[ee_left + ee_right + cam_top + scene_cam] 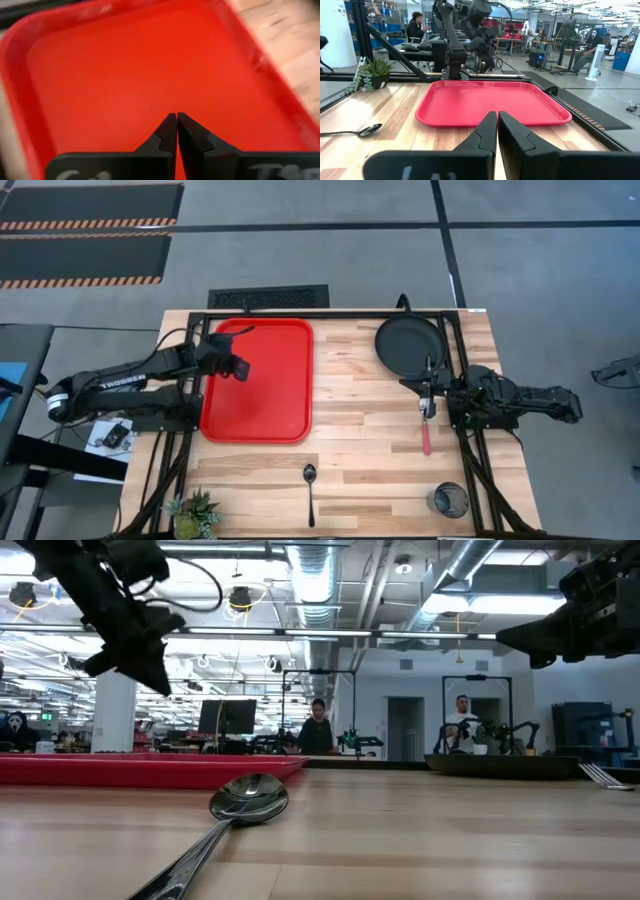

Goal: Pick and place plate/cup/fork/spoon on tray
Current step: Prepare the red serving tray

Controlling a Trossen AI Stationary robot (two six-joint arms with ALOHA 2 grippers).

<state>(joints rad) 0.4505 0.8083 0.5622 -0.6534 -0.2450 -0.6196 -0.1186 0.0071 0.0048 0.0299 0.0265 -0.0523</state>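
Observation:
The red tray (pixel 262 395) lies at the table's left with nothing on it. My left gripper (pixel 240 369) hovers above it, shut and empty; its wrist view shows the shut fingertips (pixel 177 120) over the tray floor (pixel 125 75). The black plate (pixel 408 343) lies at the far right. The fork (pixel 426 430) lies just near of the plate, its red handle toward the near edge. My right gripper (pixel 429 383) is slightly open and empty (pixel 497 118), held above the plate's near rim and the fork's tines. The spoon (pixel 310 488) and the cup (pixel 450 500) rest near the front edge.
A small potted plant (pixel 195 515) stands at the near left corner. Bare wood lies between the tray and the plate. In the low view the spoon's bowl (pixel 250 797) is close to the camera, and people stand in the room behind the table.

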